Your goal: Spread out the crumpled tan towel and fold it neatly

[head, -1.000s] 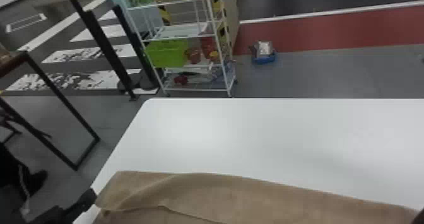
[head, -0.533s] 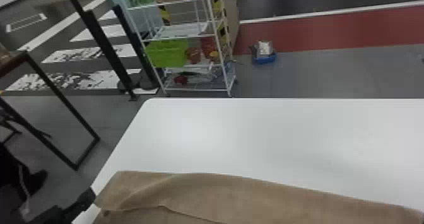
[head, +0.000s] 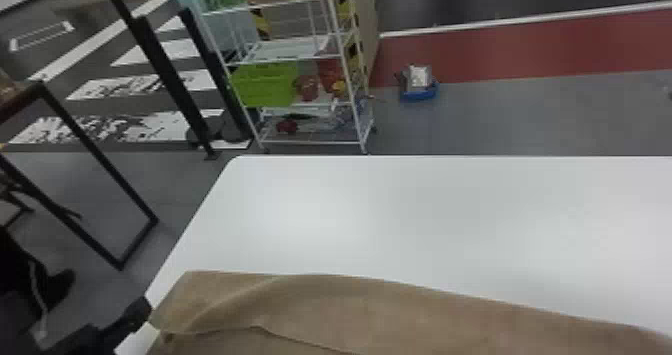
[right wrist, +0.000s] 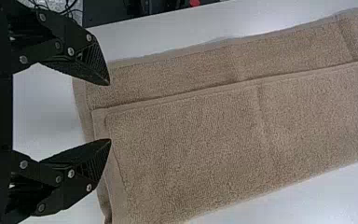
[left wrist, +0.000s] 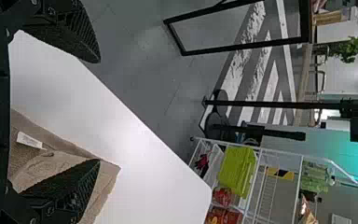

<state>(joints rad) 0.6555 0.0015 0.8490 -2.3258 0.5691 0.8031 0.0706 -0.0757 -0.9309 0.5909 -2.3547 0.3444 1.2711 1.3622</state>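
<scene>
Toward six o'clock in the head view, the edge cuts off the tan towel [head: 350, 309]; toward four, the white table [head: 500, 214]; near eight, the left gripper's [head: 137, 314] fingertips are too blurred to separate; near one, the blue tray's [head: 420, 95] contents are indistinct; in the left wrist view, one finger [left wrist: 70, 182] hides some towel.

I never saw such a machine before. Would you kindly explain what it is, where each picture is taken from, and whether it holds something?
It is a robot with two black arms, each ending in a two-fingered claw. One picture looks down from its head over a white table. The other two come from its wrists and are turned sideways. On the table lies a tan towel, partly folded over itself. The left claw and the right claw are both open, with nothing gripped.
</scene>
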